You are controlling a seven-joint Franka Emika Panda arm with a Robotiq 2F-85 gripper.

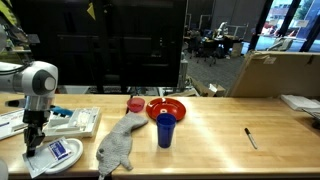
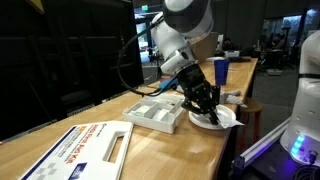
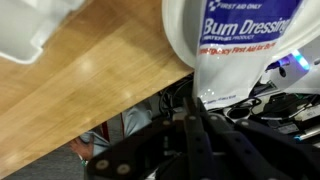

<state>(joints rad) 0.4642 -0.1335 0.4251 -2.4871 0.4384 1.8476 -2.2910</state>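
the wooden table (image 1: 220, 125) carries everything, and the work in hand sits at one end of it, near the edge. it is a pinch on the burn dressing packet (image 3: 240, 45), which lies on the round white plate just beside the white tray (image 2: 158, 113).

a flat, smooth sachet like this likely gives little to bite on. i judge the hold is best kept on the packet's border, deep enough that both fingers cover the sealed rim and not only its tip. any lift should go straight up and slowly, since a thin packet held by one edge will probably droop and may swing or slip out. it is worth keeping clear of the tray, which is close enough to catch a hanging corner. the table's edge also needs care, as a dropped packet could slide off it.

the pincer (image 3: 197, 112) has its jaws drawn together. in the wrist view the packet's near edge runs down into them, so it looks clamped on that edge. how deep the bite goes i cannot tell, as the fingers hide it.

the arm (image 2: 175, 40) comes down from above in a steep bend, its big white joints stacked over the spot and black cables looping off the wrist. in an exterior view the last link slants down toward the table's edge, so the pincer seems to meet the packet at a tilt rather than square on. its fingertips are low, right at the packet.
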